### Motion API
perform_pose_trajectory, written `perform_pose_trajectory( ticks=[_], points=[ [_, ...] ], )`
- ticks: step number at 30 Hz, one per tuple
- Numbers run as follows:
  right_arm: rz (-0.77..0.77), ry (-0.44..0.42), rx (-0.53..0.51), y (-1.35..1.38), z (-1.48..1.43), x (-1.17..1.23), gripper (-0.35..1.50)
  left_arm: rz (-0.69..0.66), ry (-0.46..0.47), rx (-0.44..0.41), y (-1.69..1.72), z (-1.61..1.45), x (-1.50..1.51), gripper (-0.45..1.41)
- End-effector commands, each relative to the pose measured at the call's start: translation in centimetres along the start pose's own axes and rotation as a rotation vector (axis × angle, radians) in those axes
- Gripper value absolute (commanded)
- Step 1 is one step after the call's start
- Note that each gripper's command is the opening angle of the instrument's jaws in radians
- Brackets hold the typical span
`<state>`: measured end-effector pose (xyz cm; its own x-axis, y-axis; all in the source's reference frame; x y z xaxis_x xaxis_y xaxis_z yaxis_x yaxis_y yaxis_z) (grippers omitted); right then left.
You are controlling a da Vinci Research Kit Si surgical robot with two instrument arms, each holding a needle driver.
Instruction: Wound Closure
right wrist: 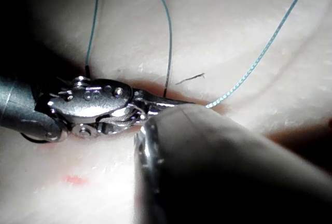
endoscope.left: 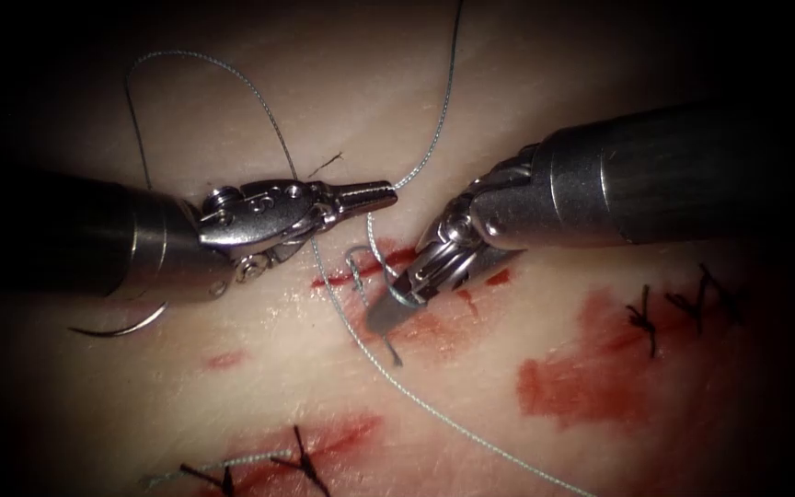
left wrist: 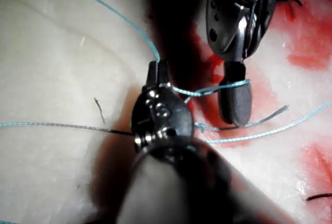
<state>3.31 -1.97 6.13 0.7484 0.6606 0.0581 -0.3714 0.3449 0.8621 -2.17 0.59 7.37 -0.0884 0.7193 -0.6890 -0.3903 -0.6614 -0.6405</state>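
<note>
Endoscope view: the left tool comes in from the left, jaws closed on the thread at their tip, just far of the cut. From that grip the pale blue-grey thread runs up and away to the far edge; another strand drops past the cut and trails to the near right. The right tool points down-left onto the cut, jaws together, with a turn of thread wound around them and a short thread end just near of the tip. The needle lies free on the tissue well left of the cut, held by neither tool, a thin dark curve partly under the left shaft. Red fluid stains the tissue right of the cut. Dark stitches sit at far right and near left.

Left wrist view: left jaws pinch the thread; a loop encircles the right tool's closed jaws.

Right wrist view: left tool clamps the thread beside the right shaft. No legible writing.
</note>
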Motion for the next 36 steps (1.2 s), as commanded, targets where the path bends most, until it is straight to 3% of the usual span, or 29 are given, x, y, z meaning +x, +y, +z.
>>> perform_pose_trajectory(
  ticks=[1, 13, 19, 24, 25, 26, 27, 36],
  points=[
    [-0.002, 0.000, 0.000, 0.01, 0.10, 0.05, 0.26, 0.000, 0.000, -0.001, 0.01, 0.06, -0.05, -0.45],
    [-0.012, 0.001, -0.016, 0.08, 0.25, -0.01, 0.22, -0.001, 0.000, 0.000, 0.02, 0.07, -0.05, -0.45],
    [-0.014, -0.001, -0.026, 0.10, 0.29, -0.03, 0.41, -0.001, 0.000, 0.000, 0.03, 0.07, -0.05, -0.45],
    [-0.016, -0.001, -0.030, 0.11, 0.33, -0.05, 0.37, -0.001, 0.000, 0.001, 0.04, 0.07, -0.05, -0.45],
    [-0.016, -0.002, -0.033, 0.11, 0.33, -0.05, 0.24, -0.001, 0.000, 0.001, 0.04, 0.07, -0.05, -0.45],
    [-0.018, 0.000, -0.034, 0.11, 0.34, -0.06, -0.20, -0.001, 0.000, 0.001, 0.04, 0.07, -0.05, -0.45],
    [-0.018, 0.000, -0.035, 0.11, 0.34, -0.07, -0.35, -0.001, 0.000, 0.001, 0.05, 0.07, -0.05, -0.45],
    [-0.013, -0.013, -0.054, 0.12, 0.29, -0.05, -0.35, -0.002, 0.000, 0.000, 0.07, 0.05, -0.04, -0.45]
  ],
)
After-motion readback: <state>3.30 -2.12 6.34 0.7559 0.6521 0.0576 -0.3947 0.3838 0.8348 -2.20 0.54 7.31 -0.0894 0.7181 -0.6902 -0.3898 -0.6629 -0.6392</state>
